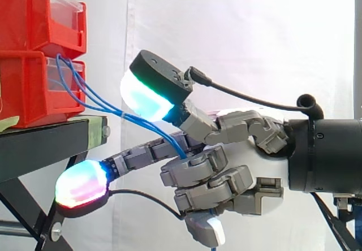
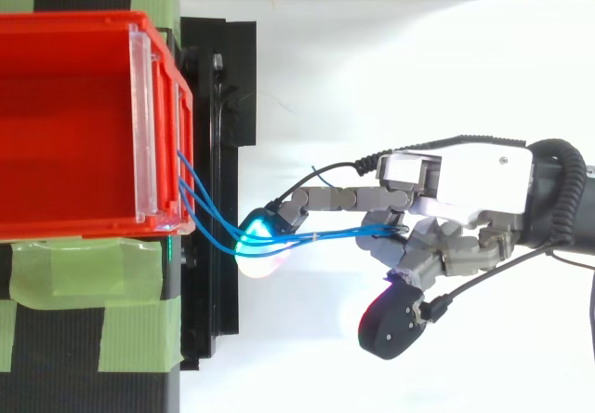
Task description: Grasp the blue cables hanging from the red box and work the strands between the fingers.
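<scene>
Curtain (image 1: 254, 36) of white cloth backed the whole scene. At the left edge of the side view two red bins sat stacked on a black stand (image 1: 39, 149), and the lower one, the box (image 1: 28, 87), was the one the cables left. Green tape (image 2: 84, 264) lay across the stand at the lower left of the top view. The hand (image 1: 237, 180) reached in from the right and sat at centre frame, level with the stand's top. The cables (image 2: 344, 236) ran from the box front at the left, sagged a little, and crossed to the middle of the frame into the hand. Its fingers were split. Two stretched toward the box, one pad (image 1: 147, 98) glowing cyan-green above the strands and another glowing red and cyan below them. The rest curled near the palm, clamped on the blue strands partway along. The grasp looked done, with the strands threaded between fingers. The rubbing and working of them was what seemed left, and how far that stood could not be judged.
</scene>
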You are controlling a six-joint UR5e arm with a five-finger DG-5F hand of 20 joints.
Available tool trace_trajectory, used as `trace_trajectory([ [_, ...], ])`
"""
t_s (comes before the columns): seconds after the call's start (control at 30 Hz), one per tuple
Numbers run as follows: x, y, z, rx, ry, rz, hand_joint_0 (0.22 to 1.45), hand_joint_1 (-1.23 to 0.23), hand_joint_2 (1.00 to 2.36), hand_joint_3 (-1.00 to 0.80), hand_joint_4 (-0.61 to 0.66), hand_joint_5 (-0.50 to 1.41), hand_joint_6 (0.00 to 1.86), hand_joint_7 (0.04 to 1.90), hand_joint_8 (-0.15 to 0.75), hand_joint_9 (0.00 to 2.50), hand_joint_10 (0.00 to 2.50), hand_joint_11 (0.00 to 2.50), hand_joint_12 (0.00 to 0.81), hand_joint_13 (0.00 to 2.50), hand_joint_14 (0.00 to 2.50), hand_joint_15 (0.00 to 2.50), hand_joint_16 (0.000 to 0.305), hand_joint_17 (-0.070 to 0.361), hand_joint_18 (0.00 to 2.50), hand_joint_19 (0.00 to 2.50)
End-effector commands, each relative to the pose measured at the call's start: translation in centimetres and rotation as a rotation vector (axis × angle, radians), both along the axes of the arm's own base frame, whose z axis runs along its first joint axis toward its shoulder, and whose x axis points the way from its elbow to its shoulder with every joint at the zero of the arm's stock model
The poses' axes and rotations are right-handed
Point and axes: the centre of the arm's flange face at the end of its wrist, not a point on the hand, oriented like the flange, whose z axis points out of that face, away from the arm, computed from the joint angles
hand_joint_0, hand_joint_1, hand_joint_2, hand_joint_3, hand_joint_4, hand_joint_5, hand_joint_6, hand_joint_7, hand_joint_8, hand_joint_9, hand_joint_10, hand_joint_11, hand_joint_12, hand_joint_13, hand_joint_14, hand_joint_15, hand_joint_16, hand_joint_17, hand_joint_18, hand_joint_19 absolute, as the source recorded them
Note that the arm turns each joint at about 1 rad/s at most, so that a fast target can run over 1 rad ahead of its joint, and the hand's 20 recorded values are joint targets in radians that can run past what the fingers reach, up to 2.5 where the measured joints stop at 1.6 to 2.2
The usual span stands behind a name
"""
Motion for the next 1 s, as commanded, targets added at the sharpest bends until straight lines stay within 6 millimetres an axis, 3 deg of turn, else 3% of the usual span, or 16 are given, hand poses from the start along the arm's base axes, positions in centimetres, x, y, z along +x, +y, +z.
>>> trace_trajectory([
  [0.0, 0.00, 0.07, 0.00, 0.000, 0.000, 0.001, 0.70, -0.53, 1.00, -1.00, 0.30, 0.14, 0.01, 0.86, 0.351, 1.18, 2.50, 2.10, 0.507, 1.55, 2.50, 1.25, 0.073, 0.163, 1.78, 0.68],
  [0.97, 0.00, 0.07, 0.00, 0.000, 0.000, 0.001, 0.71, -0.54, 1.00, -1.00, 0.24, 0.01, 0.01, 1.00, 0.351, 1.18, 2.50, 2.10, 0.507, 1.55, 2.50, 1.25, 0.073, 0.163, 1.78, 0.68],
])
